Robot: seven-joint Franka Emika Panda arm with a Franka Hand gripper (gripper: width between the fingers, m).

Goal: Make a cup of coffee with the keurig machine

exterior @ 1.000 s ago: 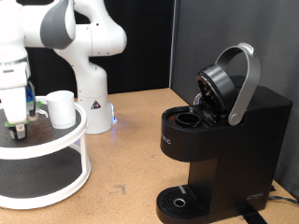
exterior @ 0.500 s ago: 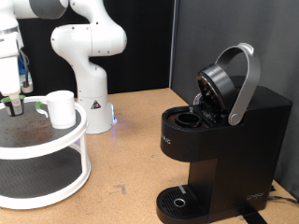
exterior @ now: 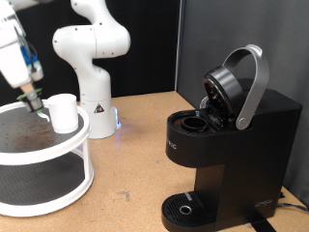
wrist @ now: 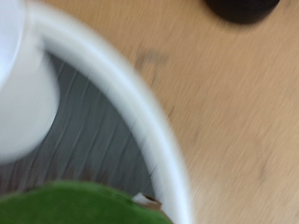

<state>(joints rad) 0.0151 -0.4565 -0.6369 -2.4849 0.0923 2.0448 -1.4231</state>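
The white cup (exterior: 64, 112) stands on the top tier of a white round stand (exterior: 85, 135) at the exterior view's left. My gripper (exterior: 27, 97) hangs tilted just left of the cup, above the stand, shut on a small dark pod. In the wrist view the pod's green top (wrist: 84, 203) fills the near edge as a blur, with the cup (wrist: 19, 93) and the stand's rim (wrist: 140, 103) beside it. The black keurig machine (exterior: 232, 145) stands at the right with its grey-handled lid (exterior: 253, 82) raised and its pod chamber (exterior: 193, 124) open.
The white robot base (exterior: 92, 68) stands behind the stand. A small green patch is on the cup's handle. Bare wooden table (exterior: 135, 155) lies between stand and machine. The machine's round drip base (exterior: 183, 207) is at the front.
My gripper has risen off the stand with the dark pod, moved right towards the cup and tilted. The cup and the machine have not moved.
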